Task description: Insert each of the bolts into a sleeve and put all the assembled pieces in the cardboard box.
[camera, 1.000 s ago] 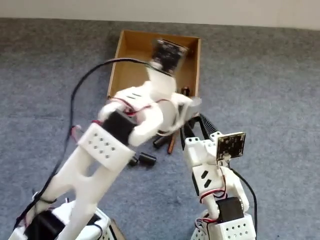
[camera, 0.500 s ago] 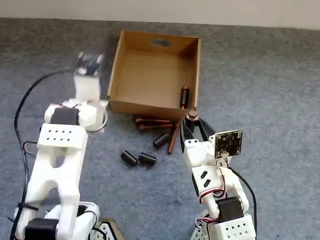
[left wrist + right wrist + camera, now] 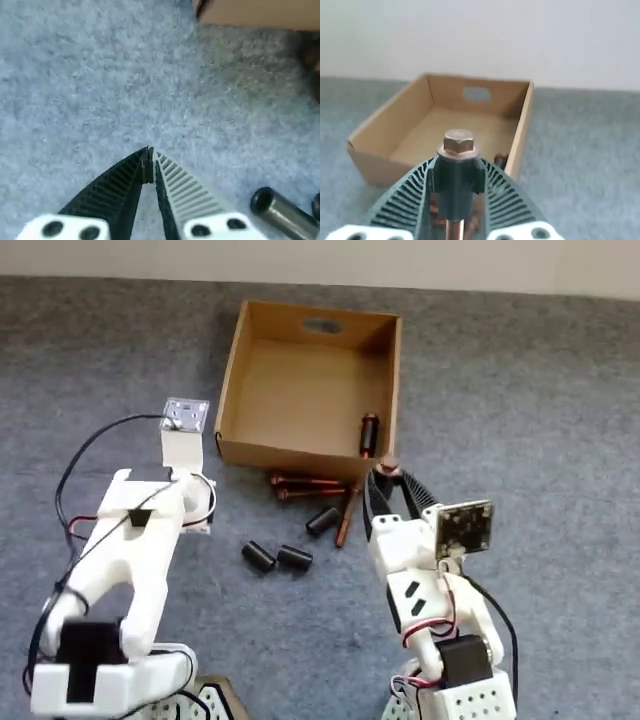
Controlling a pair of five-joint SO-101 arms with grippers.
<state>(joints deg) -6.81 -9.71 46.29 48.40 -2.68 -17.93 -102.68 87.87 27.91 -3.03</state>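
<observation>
Bolt [image 3: 459, 142], hex head up, sits inside a dark sleeve [image 3: 454, 186]. The right gripper [image 3: 457, 167] clamps that sleeve between its fingers [image 3: 506, 200], which are parted just enough to take it. Beyond the fingertips lies the cardboard box [image 3: 380, 135], with what looks like one assembled piece [image 3: 369, 433] against the wall nearest those fingers. Just beside the right gripper, loose bolts [image 3: 305, 485] and three loose sleeves [image 3: 293, 559] lie on the grey carpet [image 3: 540, 420]. The left gripper [image 3: 150, 162] hangs over bare carpet, fingers pressed together and holding nothing. A stray sleeve [image 3: 279, 214] lies off to one side of them.
</observation>
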